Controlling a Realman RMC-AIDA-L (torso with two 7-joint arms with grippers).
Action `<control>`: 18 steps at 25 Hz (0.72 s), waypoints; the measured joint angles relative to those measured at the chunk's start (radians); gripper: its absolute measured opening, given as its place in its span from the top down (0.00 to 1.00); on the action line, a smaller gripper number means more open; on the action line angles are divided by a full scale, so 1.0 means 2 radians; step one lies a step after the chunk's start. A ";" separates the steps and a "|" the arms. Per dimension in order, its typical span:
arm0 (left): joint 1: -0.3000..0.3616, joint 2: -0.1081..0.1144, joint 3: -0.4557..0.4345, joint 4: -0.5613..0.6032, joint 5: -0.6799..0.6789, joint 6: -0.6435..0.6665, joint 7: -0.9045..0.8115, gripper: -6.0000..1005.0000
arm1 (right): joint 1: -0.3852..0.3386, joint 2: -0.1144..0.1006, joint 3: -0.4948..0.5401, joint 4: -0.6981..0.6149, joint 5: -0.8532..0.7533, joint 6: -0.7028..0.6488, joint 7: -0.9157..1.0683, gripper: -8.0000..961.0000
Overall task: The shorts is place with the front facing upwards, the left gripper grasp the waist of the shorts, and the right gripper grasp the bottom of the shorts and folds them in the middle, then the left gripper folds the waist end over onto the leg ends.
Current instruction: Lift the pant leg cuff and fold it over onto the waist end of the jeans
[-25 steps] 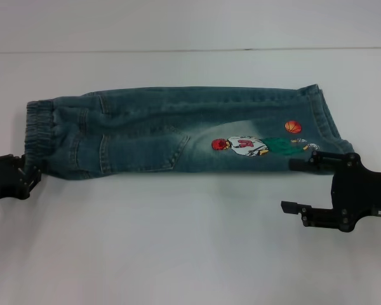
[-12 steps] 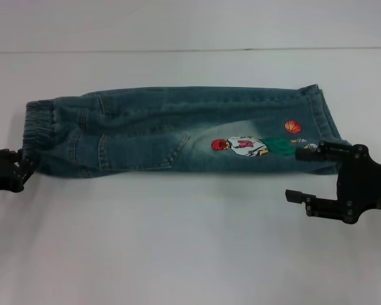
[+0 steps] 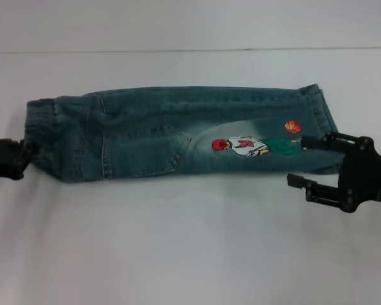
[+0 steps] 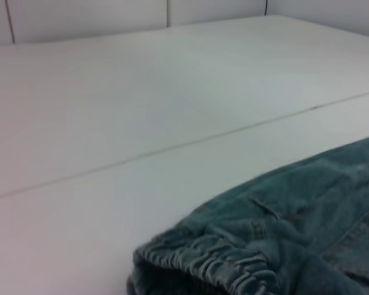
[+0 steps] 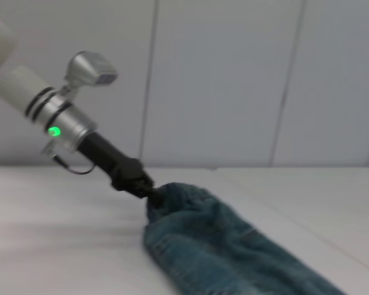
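The blue denim shorts [image 3: 152,133] lie folded lengthwise across the white table, cartoon embroidery [image 3: 247,146] facing up. Their ruffled waist [image 3: 41,127] points to my left and the stitched leg ends [image 3: 320,111] to my right. My left gripper [image 3: 26,154] is at the waist's near corner, shut on the bunched band. The right wrist view shows the same grip, the left gripper [image 5: 141,184] clamped on the end of the shorts [image 5: 221,246]. The gathered waist [image 4: 215,264] is at the lower right of the left wrist view. My right gripper [image 3: 301,162] is open at the leg ends, one finger over the denim, the other over bare table.
The white table [image 3: 190,254] stretches in front of and behind the shorts. A seam line [image 3: 190,49] crosses the table behind the shorts. White wall panels [image 5: 234,80] stand behind the table.
My left gripper has closed on the waist's near corner, and the band there has bunched and shifted slightly. My right gripper has drifted right and a little farther back, still open.
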 joint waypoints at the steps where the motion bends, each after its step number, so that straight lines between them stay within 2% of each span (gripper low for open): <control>1: 0.000 0.000 0.002 0.013 0.003 0.009 -0.011 0.95 | 0.000 0.000 0.001 0.005 0.006 0.005 -0.003 0.27; 9: -0.004 -0.002 0.013 0.109 0.010 0.087 -0.088 0.94 | 0.000 0.000 0.005 0.035 0.043 0.039 -0.013 0.33; 14: -0.020 0.000 0.013 0.179 0.008 0.139 -0.160 0.94 | 0.011 0.000 0.004 0.100 0.110 0.076 -0.070 0.36; 18: -0.038 -0.001 0.014 0.218 0.008 0.173 -0.200 0.94 | 0.035 0.001 0.002 0.166 0.151 0.109 -0.133 0.39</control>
